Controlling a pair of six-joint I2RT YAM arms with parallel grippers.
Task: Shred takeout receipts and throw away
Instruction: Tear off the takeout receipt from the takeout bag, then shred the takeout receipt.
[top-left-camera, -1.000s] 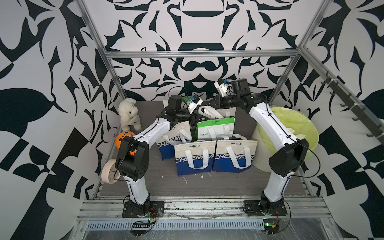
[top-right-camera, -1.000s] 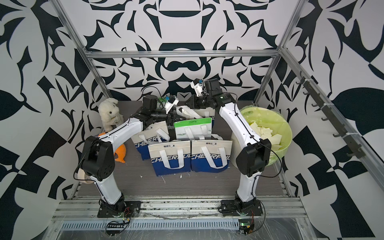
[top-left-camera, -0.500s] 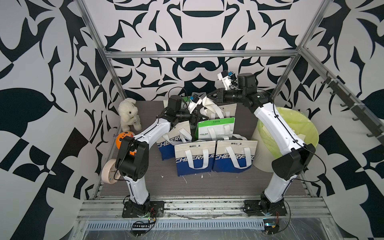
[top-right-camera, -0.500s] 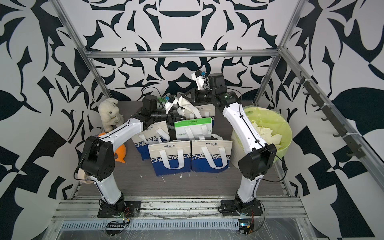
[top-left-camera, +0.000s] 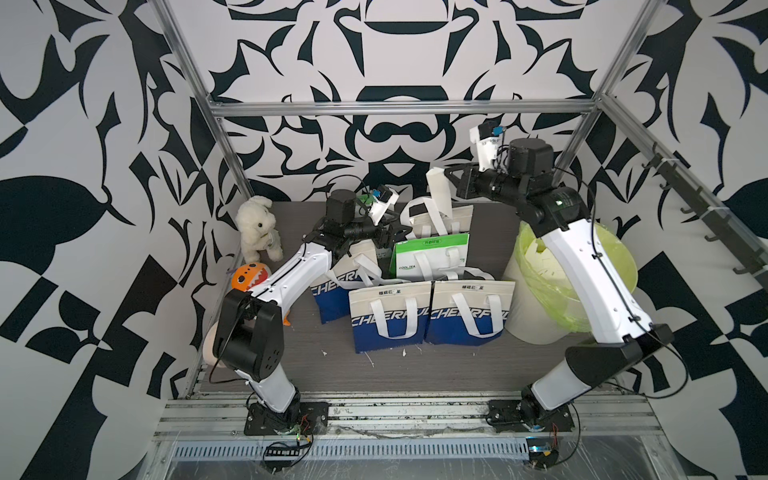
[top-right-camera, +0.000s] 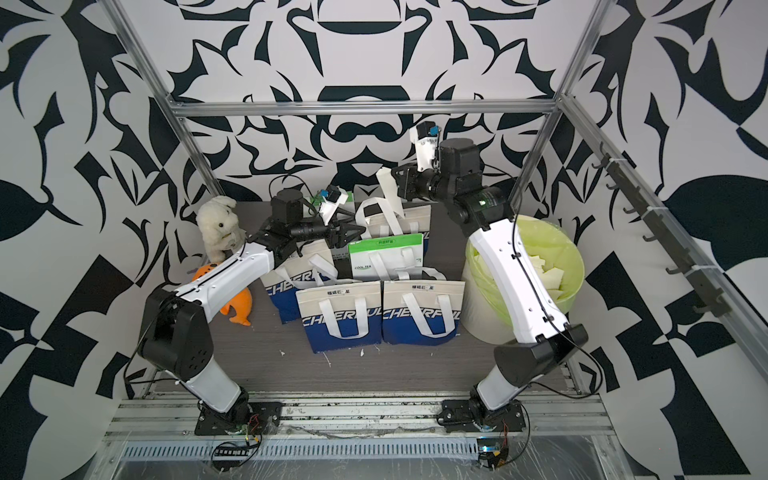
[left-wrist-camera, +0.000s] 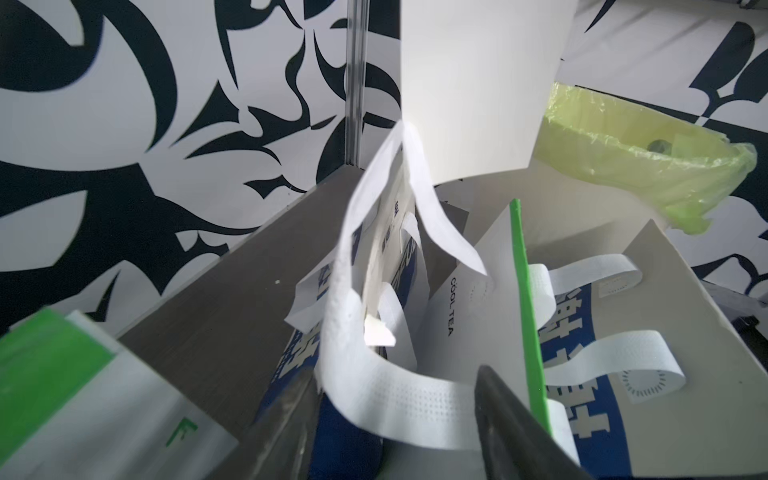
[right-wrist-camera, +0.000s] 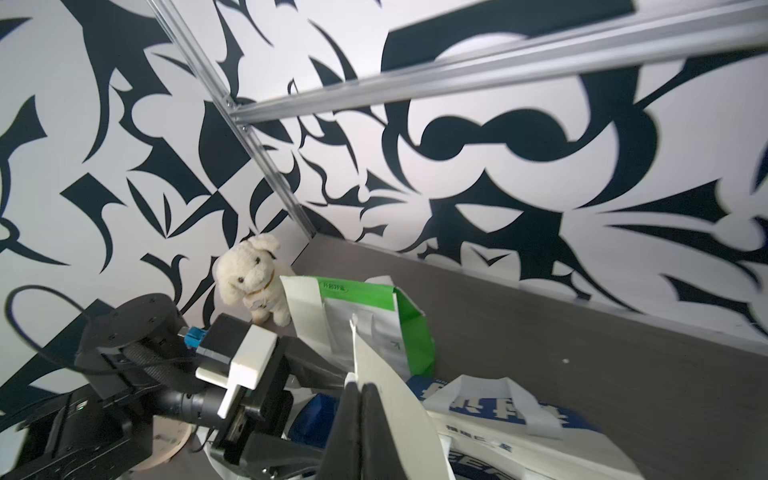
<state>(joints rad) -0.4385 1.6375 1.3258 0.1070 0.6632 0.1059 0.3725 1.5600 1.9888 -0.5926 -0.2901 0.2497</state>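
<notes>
Right gripper (top-left-camera: 448, 175) was clamped on a receipt (top-left-camera: 439, 191), held high over the rear bag (top-left-camera: 459, 216). The slip hung tilted, its lower end by the bag's mouth. The right wrist view showed both fingers pressed flat on the paper. Left gripper (left-wrist-camera: 395, 415) stood partly open, its jaws either side of a white bag handle (left-wrist-camera: 345, 291) and not pinching it. Torn pieces (top-right-camera: 544, 270) lay in the green-lined bin (top-left-camera: 623, 259) on the right. Small scraps (top-left-camera: 404, 353) dotted the table (top-left-camera: 415, 374) near the front bags.
</notes>
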